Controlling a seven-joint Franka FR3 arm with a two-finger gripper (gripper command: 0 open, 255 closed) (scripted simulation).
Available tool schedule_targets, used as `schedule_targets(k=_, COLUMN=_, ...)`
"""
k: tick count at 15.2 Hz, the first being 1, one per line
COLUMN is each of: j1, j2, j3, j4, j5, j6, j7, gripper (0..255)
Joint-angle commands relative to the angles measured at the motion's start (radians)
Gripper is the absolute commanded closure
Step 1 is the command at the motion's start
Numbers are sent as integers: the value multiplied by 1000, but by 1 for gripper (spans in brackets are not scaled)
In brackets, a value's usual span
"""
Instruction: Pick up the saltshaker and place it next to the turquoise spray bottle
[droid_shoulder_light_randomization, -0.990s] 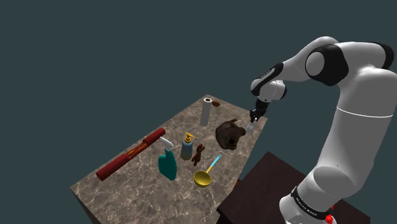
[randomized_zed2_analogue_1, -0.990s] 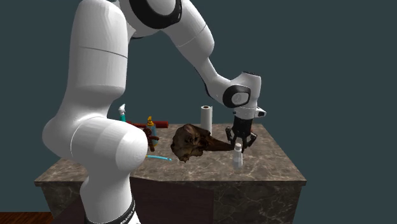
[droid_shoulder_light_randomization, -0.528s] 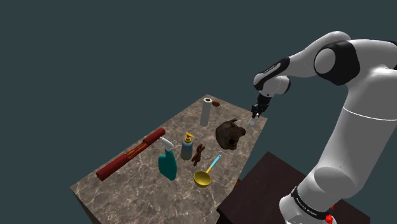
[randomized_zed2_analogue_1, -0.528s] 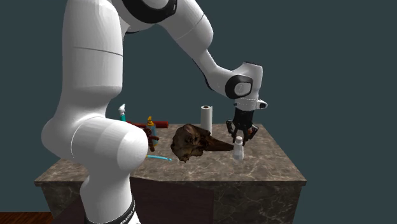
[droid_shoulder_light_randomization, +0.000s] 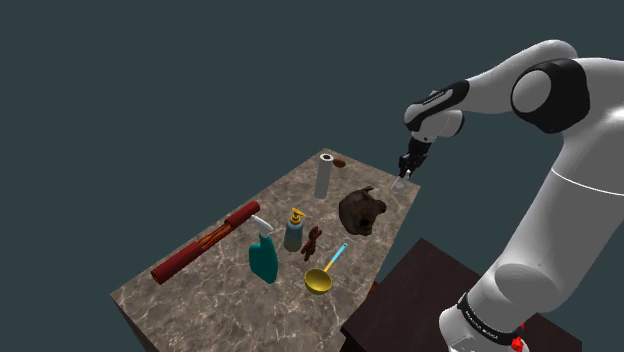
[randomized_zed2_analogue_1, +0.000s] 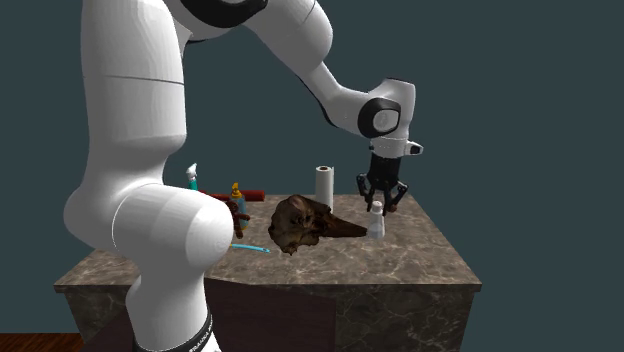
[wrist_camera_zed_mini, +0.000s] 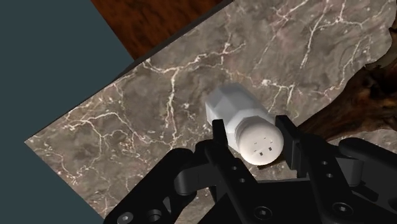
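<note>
Between the 2 black fingers (wrist_camera_zed_mini: 221, 137) of the gripper (wrist_camera_zed_mini: 253, 139), up close in the wrist view: a white saltshaker (wrist_camera_zed_mini: 238, 118), clasped at its cap from both sides, holed top facing the camera, body pointing away toward the veined marble table (wrist_camera_zed_mini: 159, 108). Closed no further than the cap's width. Cannot tell whether the base touches the marble. Just past the shaker, the dark brown edge of a skull-like object (wrist_camera_zed_mini: 375, 89); beyond the table's edge, a reddish-brown floor (wrist_camera_zed_mini: 159, 19).

Seen from the second exterior view, gripper (randomized_zed2_analogue_1: 381, 205) pointing straight down, saltshaker (randomized_zed2_analogue_1: 376, 224) upright beneath it, just beside the pointed tip of the skull-like object (randomized_zed2_analogue_1: 300, 222). Further back, a white paper roll (randomized_zed2_analogue_1: 323, 184) standing on end. Behind the arm's bulk, just the top of the turquoise spray bottle (randomized_zed2_analogue_1: 192, 178).

Over the shoulder view, the full layout instead. Gripper (droid_shoulder_light_randomization: 404, 172) and saltshaker (droid_shoulder_light_randomization: 401, 183) near the table's corner at the view's right. Next along, the skull-like object (droid_shoulder_light_randomization: 361, 211) and the paper roll (droid_shoulder_light_randomization: 324, 176), with a small brown lump (droid_shoulder_light_randomization: 340, 162) beside the roll. Toward the view's left, a gold ladle (droid_shoulder_light_randomization: 322, 273) with a blue handle, a small brown figure (droid_shoulder_light_randomization: 313, 242), a soap dispenser (droid_shoulder_light_randomization: 293, 231), then the whole turquoise spray bottle (droid_shoulder_light_randomization: 265, 255), well apart from the shaker. Farthest off, a long red tube (droid_shoulder_light_randomization: 205, 242) lying flat.
</note>
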Motion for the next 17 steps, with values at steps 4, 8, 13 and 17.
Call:
schedule_targets(k=4, j1=8, j2=-46, j3=-7, j4=23, j5=-40, j6=-58, j7=33, gripper=255)
schedule_targets(k=8, j1=11, j2=-78, j3=-10, j4=46, j5=-67, j6=-107, j7=54, gripper=255)
schedule_targets(k=13, j1=15, j2=-114, j3=-11, j4=80, j5=-96, j6=-169, j7=77, gripper=255)
schedule_targets(k=17, j1=16, j2=-138, j3=-10, j4=112, j5=-114, j6=-219, j7=93, gripper=255)
